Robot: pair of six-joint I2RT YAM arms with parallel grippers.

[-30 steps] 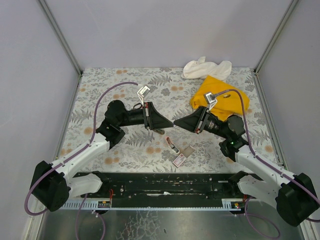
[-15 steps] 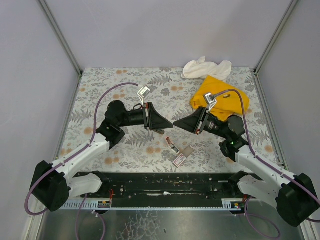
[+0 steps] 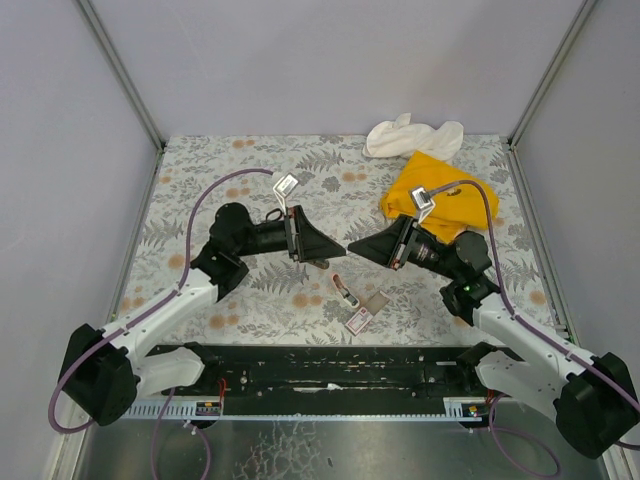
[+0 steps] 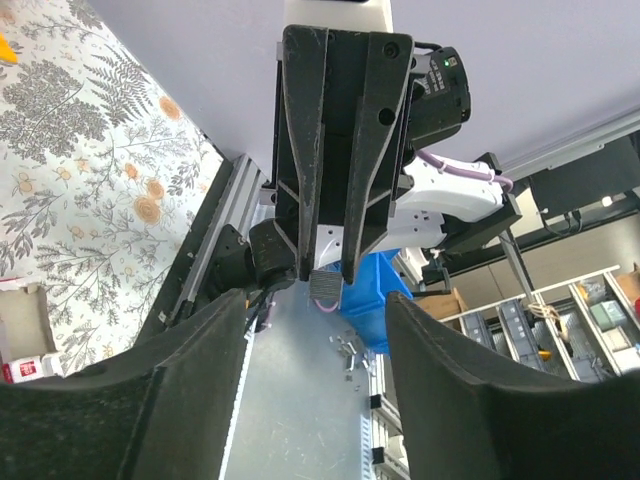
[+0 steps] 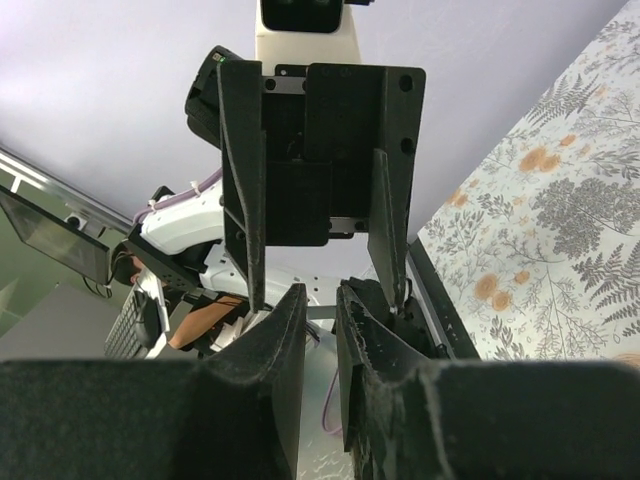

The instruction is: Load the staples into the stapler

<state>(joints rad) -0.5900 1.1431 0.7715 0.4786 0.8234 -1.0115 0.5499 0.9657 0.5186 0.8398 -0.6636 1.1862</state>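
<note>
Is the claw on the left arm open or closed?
Open. On the left gripper, the two fingers stand far apart in its wrist view.

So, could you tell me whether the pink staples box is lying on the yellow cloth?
No, the staples box lies on the floral table top, well apart from the yellow cloth.

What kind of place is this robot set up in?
Probably a robotics lab or workshop: the table sits in a cell of plain grey panels on aluminium posts, and the left wrist view shows shelves of parts bins beyond it.
</note>
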